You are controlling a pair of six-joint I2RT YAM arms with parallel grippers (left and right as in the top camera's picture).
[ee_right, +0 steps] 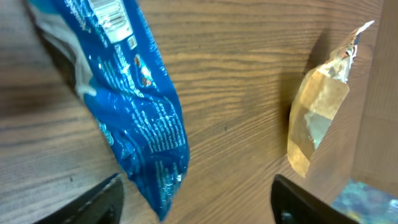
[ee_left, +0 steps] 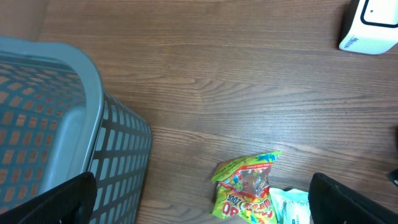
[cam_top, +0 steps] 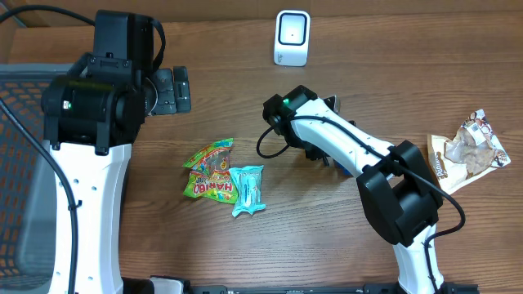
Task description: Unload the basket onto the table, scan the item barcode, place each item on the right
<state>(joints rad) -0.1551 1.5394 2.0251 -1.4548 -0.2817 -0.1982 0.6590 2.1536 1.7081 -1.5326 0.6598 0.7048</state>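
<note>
Closest under my right wrist camera is the blue packet (ee_right: pixel 143 106). It runs from the upper left of the frame down to a tip between the fingers of my right tool (ee_right: pixel 199 199). Those fingers stand apart and clamp nothing, and the tip sits nearer the lower-left one. In the overhead view the packet is mostly hidden under my right arm, below the white scanner (cam_top: pixel 292 37) at top centre of the bench (cam_top: pixel 392 65). The grey basket (ee_left: pixel 93 81) fills the left edge, showing only mesh inside. My left tool (ee_left: pixel 202 199) gapes wide.
</note>
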